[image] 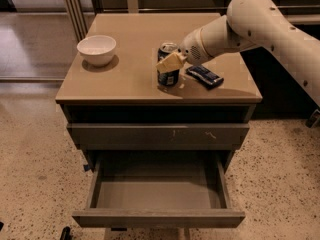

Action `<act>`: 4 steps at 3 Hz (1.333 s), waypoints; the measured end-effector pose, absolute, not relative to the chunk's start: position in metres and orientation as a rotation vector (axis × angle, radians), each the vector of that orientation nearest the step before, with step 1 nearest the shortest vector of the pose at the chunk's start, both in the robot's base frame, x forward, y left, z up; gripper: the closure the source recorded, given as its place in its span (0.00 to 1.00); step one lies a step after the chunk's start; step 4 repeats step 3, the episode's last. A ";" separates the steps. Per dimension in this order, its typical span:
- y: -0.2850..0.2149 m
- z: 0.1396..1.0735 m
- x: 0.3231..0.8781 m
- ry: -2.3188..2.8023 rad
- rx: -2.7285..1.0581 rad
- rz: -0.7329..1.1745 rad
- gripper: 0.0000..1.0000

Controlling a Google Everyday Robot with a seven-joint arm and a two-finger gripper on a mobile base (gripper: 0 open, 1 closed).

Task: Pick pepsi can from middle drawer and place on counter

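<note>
The pepsi can (pixel 168 77), dark blue with a silver top, stands upright on the tan counter (pixel 130 59), right of its middle. My gripper (pixel 167 60) reaches in from the right on the white arm and is opening at the can, with one pale finger (pixel 170 63) across the can's front. The middle drawer (pixel 159 217) is pulled open below, and its bare grey inside holds nothing.
A white bowl (pixel 97 49) sits on the counter's left side. A flat dark snack-bar wrapper (pixel 205 76) lies just right of the can. A shut drawer front with pale scratch marks (pixel 158 135) is above the open drawer. Speckled floor surrounds the cabinet.
</note>
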State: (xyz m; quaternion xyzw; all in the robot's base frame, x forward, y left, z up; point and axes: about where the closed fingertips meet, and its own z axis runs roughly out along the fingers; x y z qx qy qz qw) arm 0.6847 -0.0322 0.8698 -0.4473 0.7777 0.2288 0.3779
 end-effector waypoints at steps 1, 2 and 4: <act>-0.032 0.870 0.685 1.988 -1.143 0.585 0.06; -0.032 0.870 0.685 1.988 -1.143 0.585 0.00; -0.032 0.870 0.685 1.988 -1.143 0.585 0.00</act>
